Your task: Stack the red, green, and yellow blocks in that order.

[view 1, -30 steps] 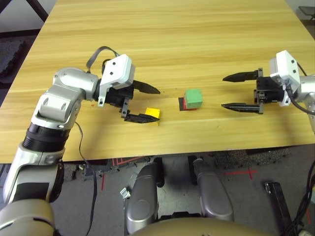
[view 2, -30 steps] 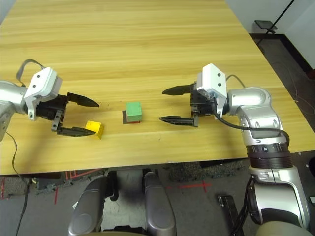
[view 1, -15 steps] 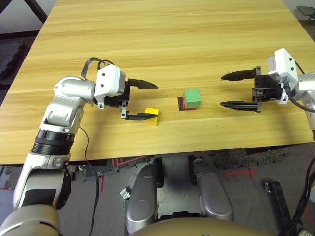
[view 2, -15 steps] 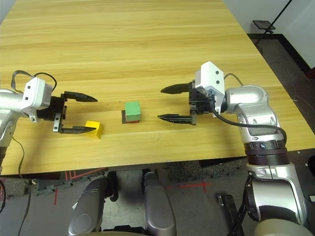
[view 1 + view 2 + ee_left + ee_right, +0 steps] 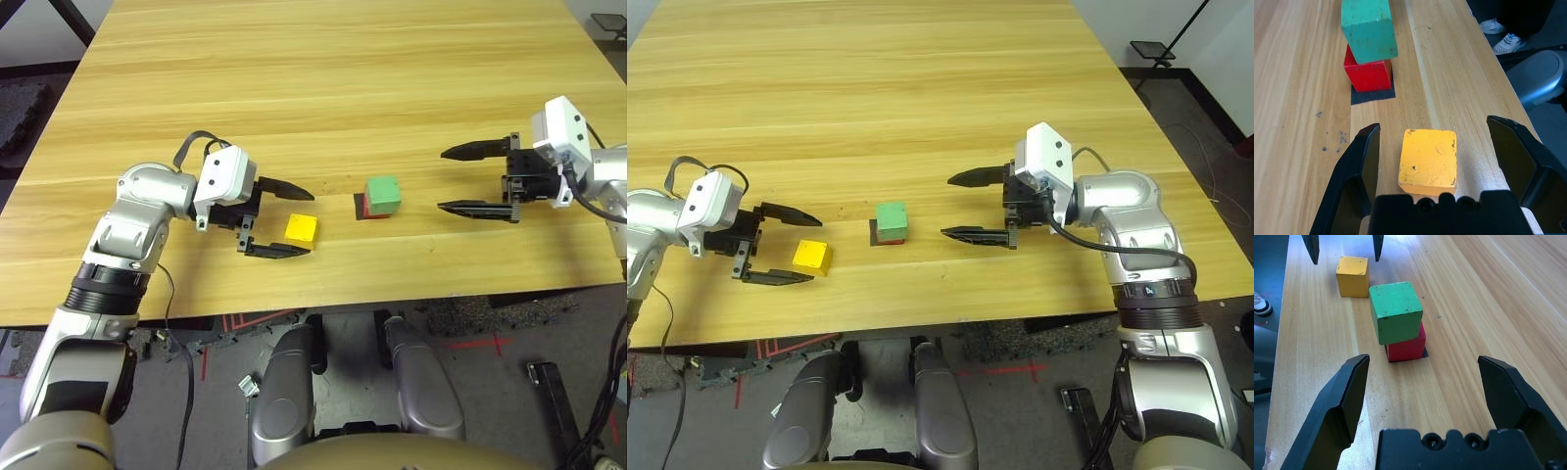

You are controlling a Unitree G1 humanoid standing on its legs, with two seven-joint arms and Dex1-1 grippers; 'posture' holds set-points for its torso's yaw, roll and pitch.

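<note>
**Two up, yellow cube sits between spread L fingers**

Green matte cube (image 5: 383,194) sits on red matte cube (image 5: 1367,74), twisted a bit off square, overhanging the red one's edges. Stack stands on a flat black square patch (image 5: 1373,94), mid-table, nearer the front edge of the light wooden table (image 5: 323,59).

Yellow matte cube (image 5: 301,230) lies alone on the wood, left of the stack, clear gap betw. them. L gripper (image 5: 284,219) is low over the table, fingers spread wide either side of the yellow cube, not touching; nothing grasped.

R gripper (image 5: 460,179) hangs right of the stack, well apart, fingers wide, pointing at it, empty.

Lots of bare wood behind; front edge close to the yellow cube.
</note>
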